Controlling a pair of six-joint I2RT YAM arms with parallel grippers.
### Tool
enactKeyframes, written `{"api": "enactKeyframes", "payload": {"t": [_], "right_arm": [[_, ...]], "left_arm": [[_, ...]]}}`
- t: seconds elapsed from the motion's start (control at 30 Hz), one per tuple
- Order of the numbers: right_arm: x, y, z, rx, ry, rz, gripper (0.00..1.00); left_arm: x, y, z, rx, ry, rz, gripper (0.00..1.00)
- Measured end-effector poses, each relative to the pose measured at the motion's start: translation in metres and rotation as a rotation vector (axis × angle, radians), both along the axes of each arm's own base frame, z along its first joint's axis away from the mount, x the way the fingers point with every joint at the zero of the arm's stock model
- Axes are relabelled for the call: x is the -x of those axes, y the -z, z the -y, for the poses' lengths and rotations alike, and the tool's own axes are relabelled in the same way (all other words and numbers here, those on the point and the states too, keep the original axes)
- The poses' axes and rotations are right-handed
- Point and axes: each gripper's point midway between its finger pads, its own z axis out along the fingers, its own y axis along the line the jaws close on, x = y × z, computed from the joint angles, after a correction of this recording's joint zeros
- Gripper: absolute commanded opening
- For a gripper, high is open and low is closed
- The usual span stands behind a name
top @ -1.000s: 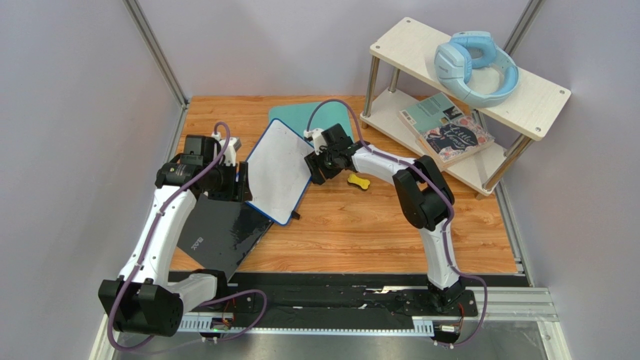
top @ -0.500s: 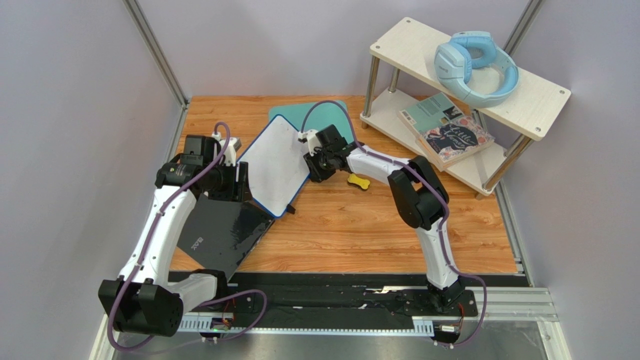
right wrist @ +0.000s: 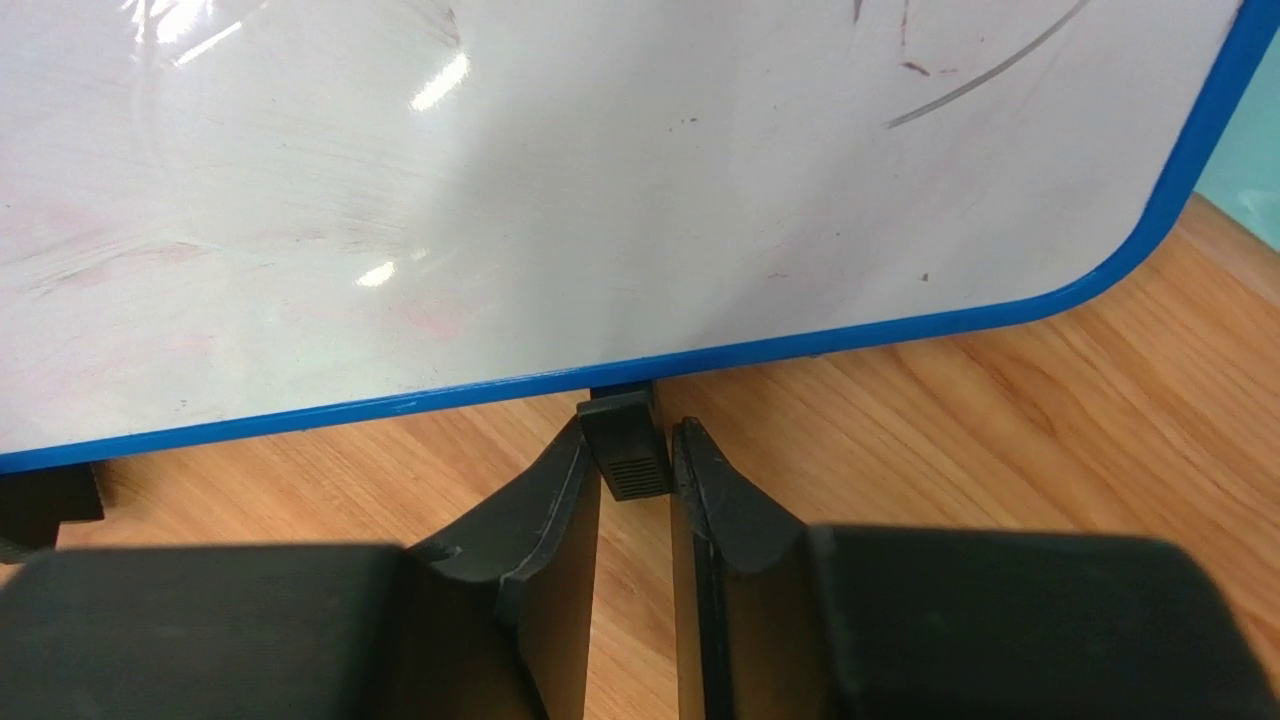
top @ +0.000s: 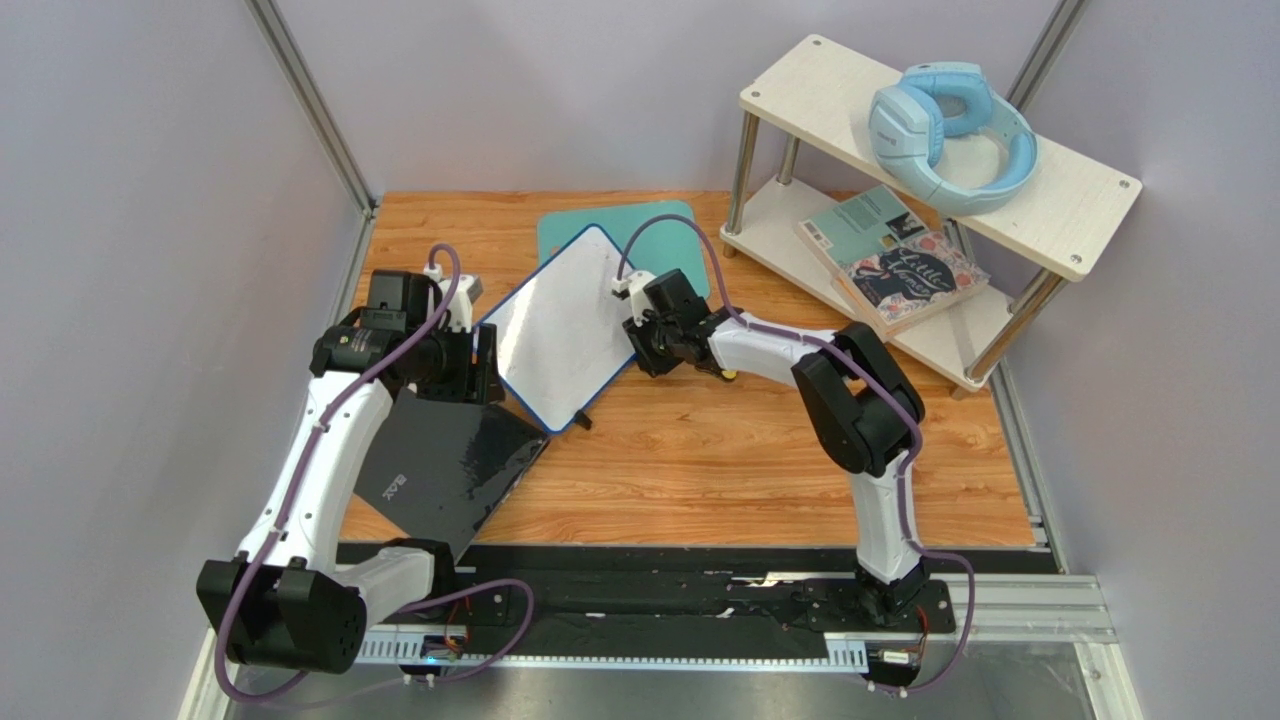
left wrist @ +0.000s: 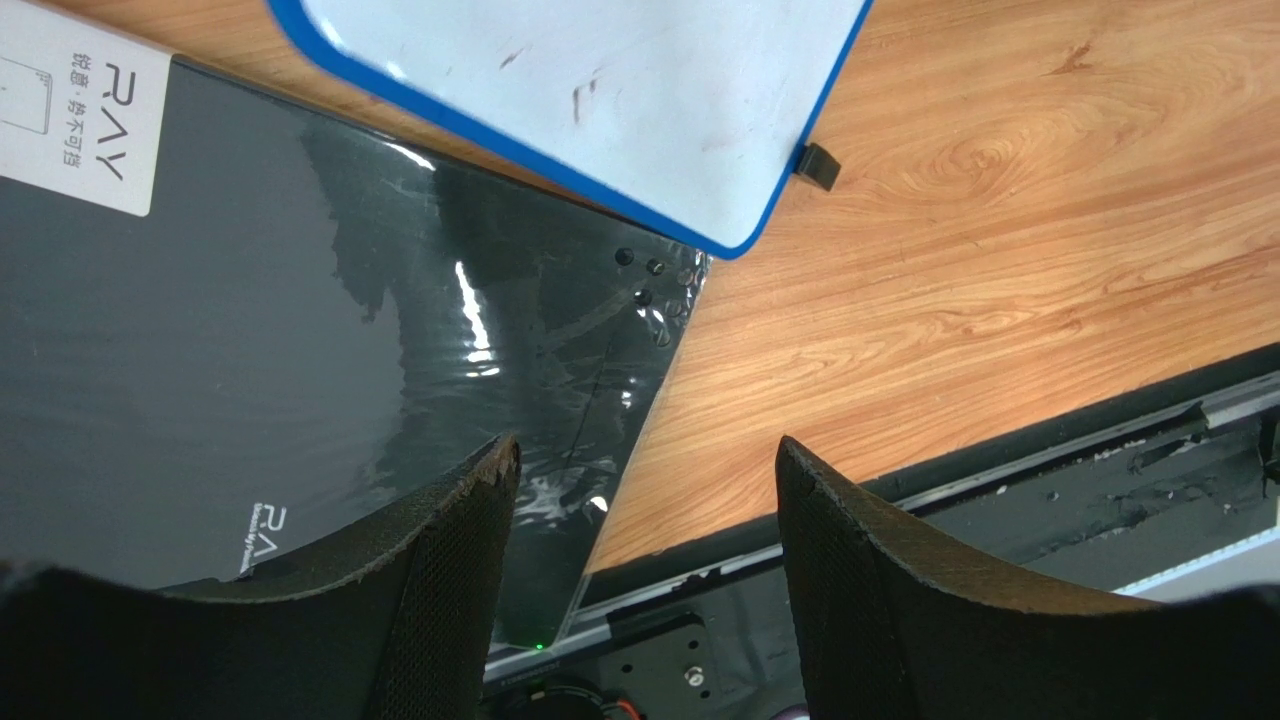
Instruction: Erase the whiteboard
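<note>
Toward the far edge of the wooden tabletop, left of centre, the overhead camera has the whiteboard turned on a slant. From this angle its far corner covers part of a teal mat, and its near-left side runs just beside a glossy black slab that reaches toward the near-left corner. The left gripper sits at the board's left edge and the right gripper at its right edge. Over by the far-right corner, a two-tier shelf carries pale blue headphones on top and books below

Looking down the left wrist, that gripper's fingers stand wide apart with nothing between them, hanging over the slab's edge and bare wood. The board's blue-framed corner lies beyond the fingertips, overlapping the slab's far side, with a black foot jutting out over the wood. A few faint dark specks mark the white face

Down the right wrist, the fingers are drawn almost together, pinching another small black foot under the blue frame. The white face above is smudged, with a thin curved stroke near its upper right
</note>
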Motion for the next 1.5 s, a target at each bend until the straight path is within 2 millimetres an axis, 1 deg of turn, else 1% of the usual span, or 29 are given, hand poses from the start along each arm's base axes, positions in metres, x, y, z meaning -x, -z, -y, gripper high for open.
{"api": "enactKeyframes", "payload": {"t": [0.1, 0.2, 0.4, 0.5, 0.63, 0.73, 0.8, 0.83, 0.93, 0.97, 1.0, 1.03, 1.1, 1.2, 1.27, 1.5], "right_arm": [[0.002, 0.001, 0.014, 0.031, 0.064, 0.011, 0.00], [0.004, 0.001, 0.026, 0.048, 0.126, 0.014, 0.00], [0.018, 0.001, 0.053, 0.072, 0.258, 0.004, 0.00], [0.030, 0.002, 0.068, 0.078, 0.315, -0.011, 0.00], [0.051, 0.002, 0.085, 0.082, 0.360, -0.045, 0.00], [0.065, 0.002, 0.091, 0.084, 0.361, -0.069, 0.00], [0.073, 0.002, 0.090, 0.090, 0.351, -0.082, 0.03], [0.077, 0.003, 0.088, 0.095, 0.345, -0.089, 0.04], [0.086, 0.004, 0.083, 0.109, 0.322, -0.099, 0.26], [0.089, 0.005, 0.082, 0.113, 0.316, -0.100, 0.42], [0.091, 0.005, 0.080, 0.117, 0.306, -0.101, 0.53], [0.095, 0.006, 0.077, 0.121, 0.295, -0.107, 0.60], [0.103, 0.005, 0.070, 0.124, 0.252, -0.111, 0.68], [0.116, 0.004, 0.061, 0.133, 0.196, -0.114, 0.71], [0.124, 0.005, 0.057, 0.145, 0.164, -0.118, 0.71], [0.131, 0.002, 0.055, 0.159, 0.126, -0.124, 0.71]], "left_arm": [[0.000, 0.000, 0.001, 0.004, 0.002, 0.000, 0.68], [0.000, -0.001, 0.001, 0.008, 0.004, 0.000, 0.68], [0.000, -0.002, 0.004, 0.023, 0.013, 0.005, 0.68], [0.000, -0.002, 0.006, 0.029, 0.017, 0.006, 0.68], [0.000, -0.003, 0.008, 0.041, 0.024, 0.008, 0.68], [0.000, -0.005, 0.009, 0.048, 0.028, 0.014, 0.68], [0.000, -0.006, 0.010, 0.051, 0.030, 0.017, 0.68], [0.001, -0.007, 0.010, 0.053, 0.031, 0.021, 0.68], [0.001, -0.008, 0.010, 0.055, 0.032, 0.029, 0.68], [0.000, -0.008, 0.010, 0.055, 0.032, 0.031, 0.68], [0.000, -0.009, 0.010, 0.055, 0.032, 0.033, 0.68], [0.000, -0.009, 0.010, 0.055, 0.032, 0.035, 0.68], [0.000, -0.009, 0.010, 0.056, 0.032, 0.036, 0.68], [0.000, -0.009, 0.010, 0.056, 0.032, 0.037, 0.68], [0.000, -0.009, 0.011, 0.057, 0.033, 0.036, 0.68], [0.000, -0.011, 0.012, 0.068, 0.039, 0.044, 0.68]]}}
